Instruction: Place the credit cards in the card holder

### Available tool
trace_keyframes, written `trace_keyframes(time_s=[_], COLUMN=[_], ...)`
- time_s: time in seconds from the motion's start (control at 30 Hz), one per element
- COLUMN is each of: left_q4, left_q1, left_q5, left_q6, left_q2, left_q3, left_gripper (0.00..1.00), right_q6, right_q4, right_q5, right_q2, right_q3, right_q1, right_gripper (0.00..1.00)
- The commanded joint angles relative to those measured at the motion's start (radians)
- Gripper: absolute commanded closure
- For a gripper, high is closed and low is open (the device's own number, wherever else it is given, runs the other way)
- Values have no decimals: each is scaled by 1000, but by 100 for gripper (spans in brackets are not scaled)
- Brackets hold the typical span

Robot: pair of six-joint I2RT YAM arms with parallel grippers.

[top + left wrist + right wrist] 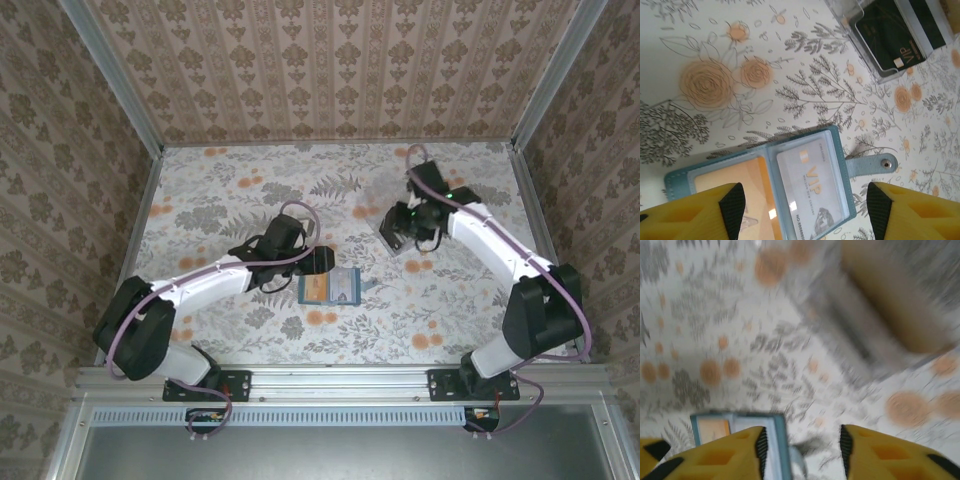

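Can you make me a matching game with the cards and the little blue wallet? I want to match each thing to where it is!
Things:
1. white plastic VIP card
2. tan-orange plastic card
3. dark grey plastic VIP card
4. round silver snap button

Places:
A. on the teal strap
B. in the clear plastic tray
C. in the open teal wallet, pocket beside that strap
D. in the wallet's pocket far from the strap

Pairs: 1-C, 2-D, 3-B, 4-A
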Motion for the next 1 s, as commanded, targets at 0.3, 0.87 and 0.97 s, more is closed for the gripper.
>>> trace_keyframes(time_s=[0.3,0.87,0.97], left_q4=[-36,-34,-32], left_q1=[38,62,62], left_q5=[-55,-51,-47], left_q6=[34,17,17], left_q2=[-82,-89,-86], left_q3=[-11,-27,-27], left_gripper=[26,25,25], right_q6=[-119,-73,-73], right_q4=[-2,117,126], right_q5=[-143,-430,-446], right_q2=[244,276,269], right_q3=[212,108,93], right_q1=[-260,-242,-222], right_gripper=[40,39,39])
